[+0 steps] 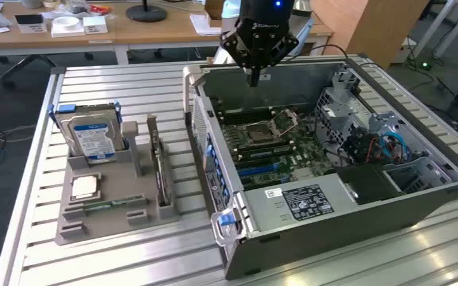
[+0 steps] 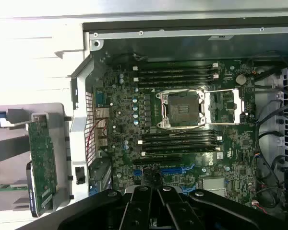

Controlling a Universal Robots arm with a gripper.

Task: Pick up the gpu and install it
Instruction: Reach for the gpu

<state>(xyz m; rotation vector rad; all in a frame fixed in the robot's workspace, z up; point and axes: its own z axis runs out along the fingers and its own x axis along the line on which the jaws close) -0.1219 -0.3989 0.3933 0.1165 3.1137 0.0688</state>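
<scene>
Gripper (image 1: 253,81) fingers together, empty, hovering over the far side of the open PC case (image 1: 333,238). The gpu (image 1: 159,164) stands on edge in the gray holder (image 1: 110,221) on the exterior view's left, beside the hard drive (image 1: 93,138).

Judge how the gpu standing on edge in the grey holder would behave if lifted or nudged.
Probably stiff: the gpu is a flat, straight circuit card. It may tip if nudged sideways, since it stands on its thin edge in the grey holder. Likely fragile: small parts stud its green face.
</scene>
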